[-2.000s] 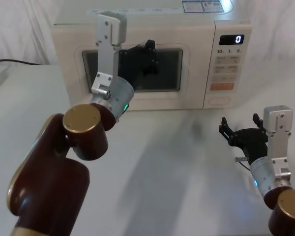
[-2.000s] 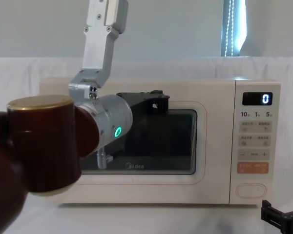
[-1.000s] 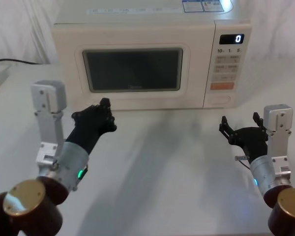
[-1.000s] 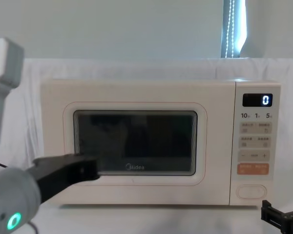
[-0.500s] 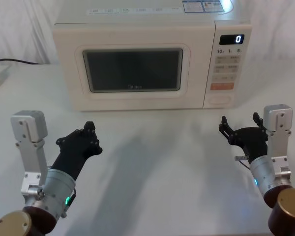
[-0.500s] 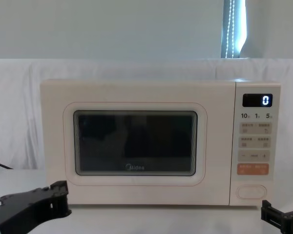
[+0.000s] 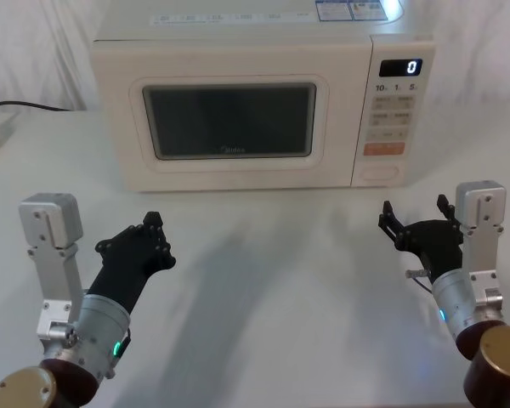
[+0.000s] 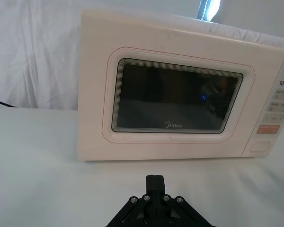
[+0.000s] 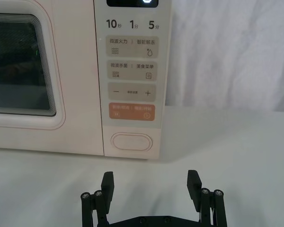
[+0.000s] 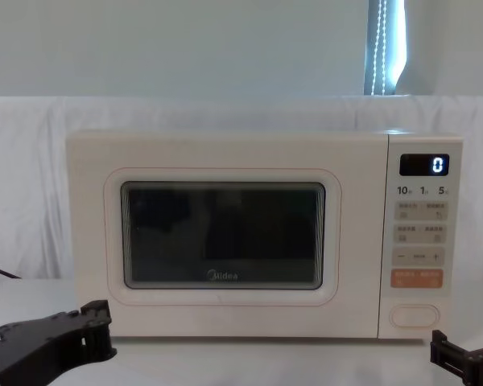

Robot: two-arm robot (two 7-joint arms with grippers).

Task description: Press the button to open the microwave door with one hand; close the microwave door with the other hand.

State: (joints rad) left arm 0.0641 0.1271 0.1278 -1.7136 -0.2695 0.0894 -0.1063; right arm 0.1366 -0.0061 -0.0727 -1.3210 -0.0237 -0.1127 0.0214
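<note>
Microwave door (image 7: 229, 123) sat shut. Left gripper (image 7: 136, 251) hung near-left, fingers together; right gripper (image 9: 151, 187), fingers spread, faced the button (image 9: 132, 141). Next, prob. none: both steps looked done.

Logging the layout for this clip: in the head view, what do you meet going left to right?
Left gripper → microwave door → button on the control panel → right gripper.

Staged lab/test setup: white cloth-draped table (image 7: 263, 280), white sheet backdrop (image 10: 225, 112), lone microwave (image 7: 238, 102).
</note>
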